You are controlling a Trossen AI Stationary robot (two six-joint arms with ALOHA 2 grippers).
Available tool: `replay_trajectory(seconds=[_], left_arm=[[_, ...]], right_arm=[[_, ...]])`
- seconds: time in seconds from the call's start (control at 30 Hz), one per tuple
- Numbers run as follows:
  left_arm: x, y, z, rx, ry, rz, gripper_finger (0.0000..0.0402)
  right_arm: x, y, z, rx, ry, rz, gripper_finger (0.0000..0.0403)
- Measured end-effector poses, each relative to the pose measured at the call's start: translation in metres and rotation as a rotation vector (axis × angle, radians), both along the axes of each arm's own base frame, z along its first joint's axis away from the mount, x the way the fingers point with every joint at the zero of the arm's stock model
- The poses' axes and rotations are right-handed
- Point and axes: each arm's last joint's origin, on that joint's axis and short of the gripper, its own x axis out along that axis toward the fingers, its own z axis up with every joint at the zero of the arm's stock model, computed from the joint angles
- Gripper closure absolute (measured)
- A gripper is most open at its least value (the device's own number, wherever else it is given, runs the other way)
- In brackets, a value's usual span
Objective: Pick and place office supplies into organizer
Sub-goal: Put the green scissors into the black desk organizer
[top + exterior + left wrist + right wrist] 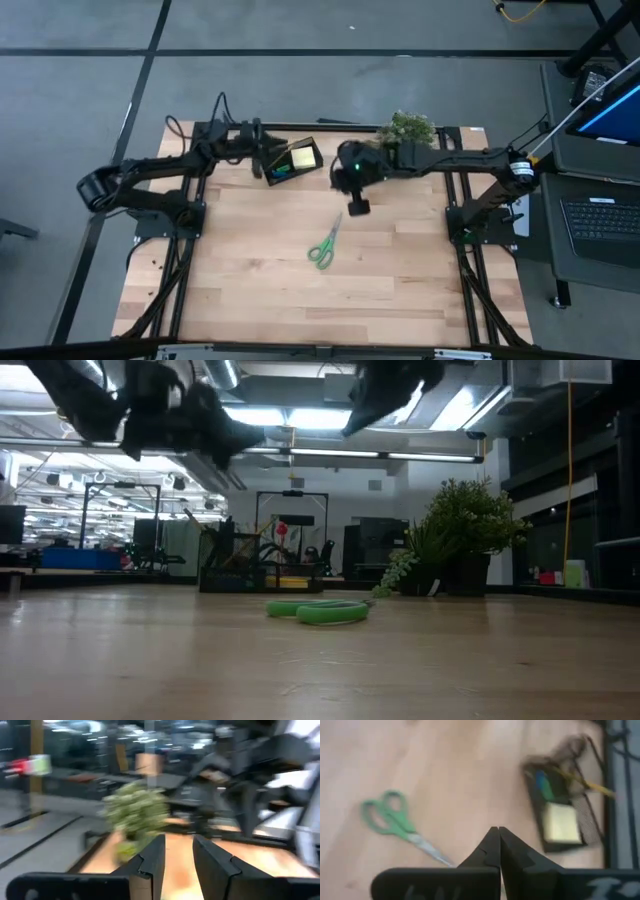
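Observation:
The green-handled scissors (325, 243) lie flat on the wooden table, near its middle; they also show in the low view (318, 610) and in the right wrist view (395, 820). The black organizer (292, 160) stands at the far edge and holds the yellow sticky-note pad (561, 822), a pencil (585, 782) and a small blue and green piece (542, 785). My right gripper (357, 205) is shut and empty, above the table between the organizer and the scissors. My left gripper (262, 152) hovers just left of the organizer, open by a narrow gap (178, 865) and empty.
A bushy green plant (408, 127) stands at the far edge, right of the organizer, under my right arm. Bare wooden tabletop (300, 300) lies toward the near edge. A laptop (600, 220) sits on a stand beyond the table's right side.

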Motion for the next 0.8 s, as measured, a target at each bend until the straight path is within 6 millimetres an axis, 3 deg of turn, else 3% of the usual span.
replay_trajectory(seconds=[0.23, 0.4, 0.57, 0.8], left_arm=[[0.008, -0.043, 0.021, 0.112, -0.076, -0.192, 0.0344], [0.015, -0.068, 0.019, 0.089, -0.045, -0.313, 0.0394], [0.022, -0.09, 0.015, 0.073, -0.009, -0.417, 0.0398], [0.025, -0.101, 0.014, 0.096, 0.0, -0.428, 0.0399]], right_arm=[[0.004, 0.051, -0.004, 0.054, 0.005, 0.186, 0.04], [0.012, 0.08, -0.016, 0.06, 0.016, 0.256, 0.0396], [0.027, 0.101, -0.048, 0.037, 0.085, 0.316, 0.0356], [0.045, 0.108, -0.1, 0.027, 0.233, 0.32, 0.028]])
